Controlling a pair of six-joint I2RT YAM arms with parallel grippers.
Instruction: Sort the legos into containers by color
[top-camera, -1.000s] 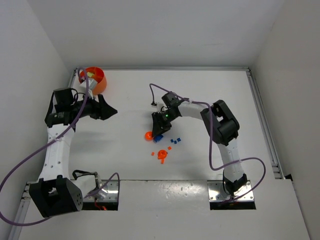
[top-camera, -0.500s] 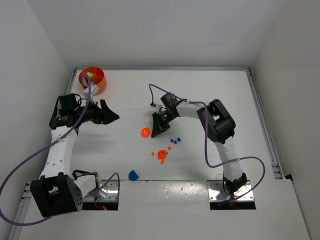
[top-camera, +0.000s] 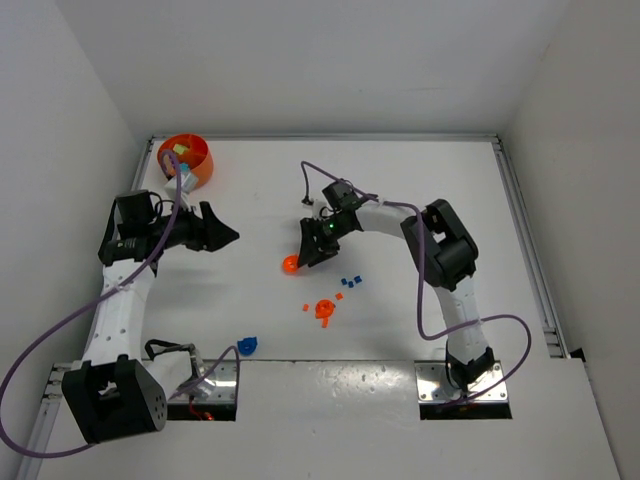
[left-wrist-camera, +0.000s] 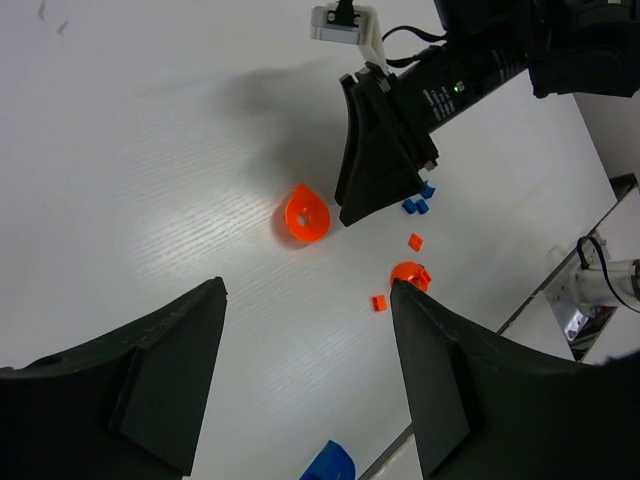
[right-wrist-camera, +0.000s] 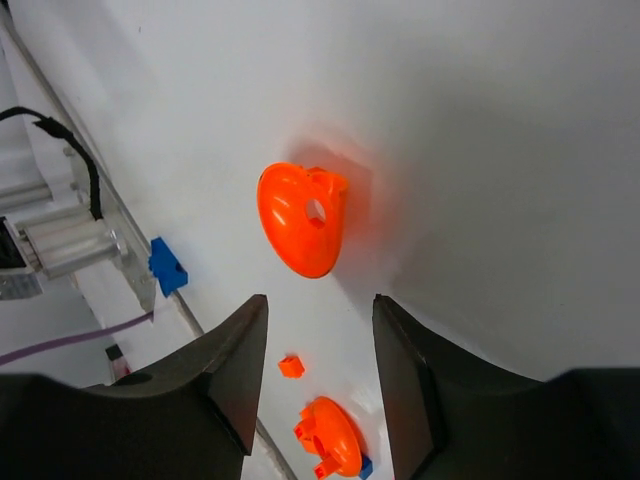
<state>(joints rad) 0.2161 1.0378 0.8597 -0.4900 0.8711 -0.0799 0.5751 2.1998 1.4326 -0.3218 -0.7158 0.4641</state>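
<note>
- Right now the right claw (right-wrist-camera: 318, 305) hangs low over the worktop (top-camera: 400, 190) with its fingers spread and nothing between them. The orange rounded piece (right-wrist-camera: 302, 218) lies just ahead of the tips.
- The step in hand looks like picking up that piece, so the claw should move forward until one finger stands on each side of it before closing.
- Its smooth, domed shape is likely to slip out of a pinch. Closing low on its flanks and slowly should hold it better than a quick snap on the crown.
- The left claw (top-camera: 222, 236) is spread wide and carries nothing, hovering well apart from the pieces.
- The orange bowl (top-camera: 185, 160) sits at the far left corner, far from the right claw and nearer the left arm. The carry will be long, so the hold should be firm before lifting.
- Another orange piece (top-camera: 323, 309), small blue bits (top-camera: 350, 281) and tiny orange bits (top-camera: 305, 307) lie nearby, and a blue piece (top-camera: 246, 346) rests near the front edge. The approach should avoid sweeping them.
</note>
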